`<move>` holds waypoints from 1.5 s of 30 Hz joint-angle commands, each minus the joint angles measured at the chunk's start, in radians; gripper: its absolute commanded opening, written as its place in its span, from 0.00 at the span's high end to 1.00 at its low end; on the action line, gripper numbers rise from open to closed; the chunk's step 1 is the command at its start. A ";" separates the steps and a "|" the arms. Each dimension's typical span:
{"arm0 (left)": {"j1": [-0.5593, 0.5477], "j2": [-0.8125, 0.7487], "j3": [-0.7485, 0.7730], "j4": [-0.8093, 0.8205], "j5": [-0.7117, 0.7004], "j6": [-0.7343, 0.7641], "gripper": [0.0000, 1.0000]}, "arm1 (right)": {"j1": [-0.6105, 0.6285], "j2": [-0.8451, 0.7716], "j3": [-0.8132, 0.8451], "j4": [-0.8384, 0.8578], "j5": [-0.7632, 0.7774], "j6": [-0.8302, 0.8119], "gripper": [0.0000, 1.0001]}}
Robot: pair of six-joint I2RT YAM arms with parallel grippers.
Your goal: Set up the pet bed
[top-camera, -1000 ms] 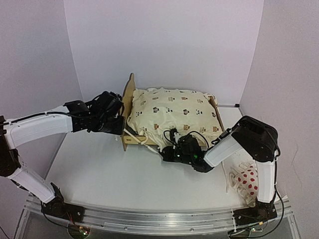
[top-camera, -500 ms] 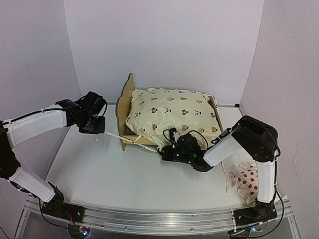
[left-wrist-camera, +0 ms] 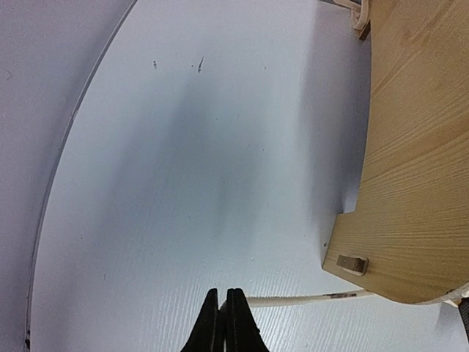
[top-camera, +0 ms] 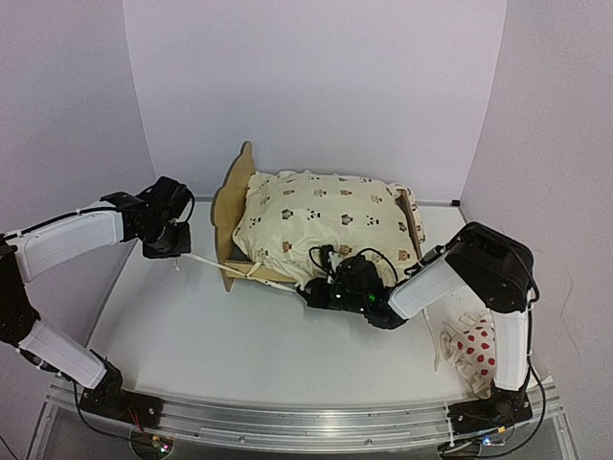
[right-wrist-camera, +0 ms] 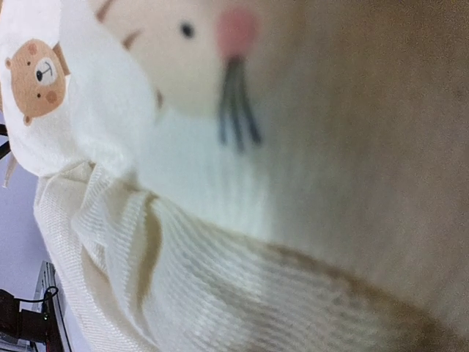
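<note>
The plywood pet bed (top-camera: 230,196) stands mid-table with its scalloped headboard to the left. The cream animal-print cushion (top-camera: 326,216) lies on it and hides the base. My left gripper (top-camera: 175,253) is left of the headboard. It is shut on a cream tie (top-camera: 206,261) that runs taut to the bed's near corner. In the left wrist view the shut fingertips (left-wrist-camera: 236,326) pinch the tie (left-wrist-camera: 308,298) beside the headboard (left-wrist-camera: 418,147). My right gripper (top-camera: 318,287) is shut on the tie's other end at the cushion's near edge. Its wrist view shows mostly cushion fabric (right-wrist-camera: 220,242), and the fingers are hidden.
A small white red-dotted pillow (top-camera: 475,350) lies at the right edge, beside the right arm's base. White walls close in the table at the left, back and right. A white cable (top-camera: 442,347) lies next to the pillow.
My left gripper has moved left, away from the headboard, drawing the tie out taut. The bed and cushion have shifted slightly left. The right gripper has stayed at the cushion's edge.
</note>
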State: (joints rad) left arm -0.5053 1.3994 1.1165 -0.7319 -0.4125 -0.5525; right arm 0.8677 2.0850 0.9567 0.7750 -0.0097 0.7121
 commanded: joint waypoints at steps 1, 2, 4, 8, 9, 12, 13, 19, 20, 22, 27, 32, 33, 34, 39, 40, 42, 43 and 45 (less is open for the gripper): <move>0.048 -0.050 -0.001 0.005 -0.102 -0.017 0.81 | -0.017 0.007 -0.040 -0.115 -0.026 0.043 0.79; 0.048 -0.063 -0.001 0.015 -0.084 -0.012 0.68 | -0.017 0.000 -0.048 -0.118 -0.048 0.052 0.68; 0.048 -0.083 0.003 0.034 -0.051 0.002 0.52 | -0.016 -0.019 -0.066 -0.126 -0.090 0.066 0.52; 0.047 -0.106 0.027 0.028 -0.011 0.018 0.43 | -0.016 -0.086 -0.103 -0.207 -0.140 0.076 0.42; 0.046 -0.112 0.030 0.030 -0.001 0.023 0.42 | -0.015 -0.111 -0.109 -0.239 -0.155 0.075 0.41; 0.034 -0.132 0.040 0.035 0.018 0.037 0.41 | -0.003 -0.175 -0.111 -0.370 -0.199 0.046 0.38; 0.025 -0.136 0.048 0.035 0.018 0.040 0.41 | 0.006 -0.200 -0.108 -0.428 -0.206 0.032 0.37; -0.107 -0.099 0.178 -0.043 -0.075 0.025 0.41 | 0.042 -0.414 -0.075 -0.850 -0.206 -0.141 0.30; -0.147 -0.085 0.205 -0.057 -0.106 0.019 0.41 | 0.042 -0.472 -0.061 -0.942 -0.172 -0.181 0.29; -0.208 -0.057 0.253 -0.080 -0.134 0.015 0.41 | 0.042 -0.588 -0.017 -1.119 -0.068 -0.242 0.25; -0.360 0.033 0.350 -0.052 -0.179 0.063 0.41 | 0.031 -0.799 0.049 -1.297 0.197 -0.370 0.09; -0.530 0.180 0.487 -0.003 -0.231 0.156 0.32 | -0.090 -0.858 0.075 -1.365 0.274 -0.356 0.06; -0.559 0.217 0.523 0.006 -0.233 0.175 0.30 | -0.109 -0.863 0.077 -1.371 0.275 -0.350 0.06; -0.580 0.258 0.559 0.016 -0.230 0.205 0.26 | -0.136 -0.869 0.078 -1.377 0.277 -0.344 0.06; -0.663 0.466 0.743 0.089 -0.181 0.345 0.03 | -0.236 -0.916 0.076 -1.400 0.307 -0.326 0.06; -0.671 0.507 0.782 0.101 -0.151 0.363 0.01 | -0.254 -0.925 0.074 -1.406 0.318 -0.325 0.06; -0.677 0.584 0.874 0.114 -0.083 0.396 0.00 | -0.301 -0.936 0.072 -1.423 0.333 -0.323 0.06; -0.678 0.626 0.917 0.120 -0.047 0.413 0.00 | -0.328 -0.940 0.069 -1.432 0.332 -0.319 0.06; -0.681 0.708 0.990 0.130 0.039 0.452 0.02 | -0.397 -0.949 0.054 -1.443 0.297 -0.302 0.06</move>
State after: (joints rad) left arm -1.1882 1.9927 1.9502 -0.6676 -0.5214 -0.2191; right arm 0.5673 1.1758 1.0248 -0.6206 0.2765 0.3864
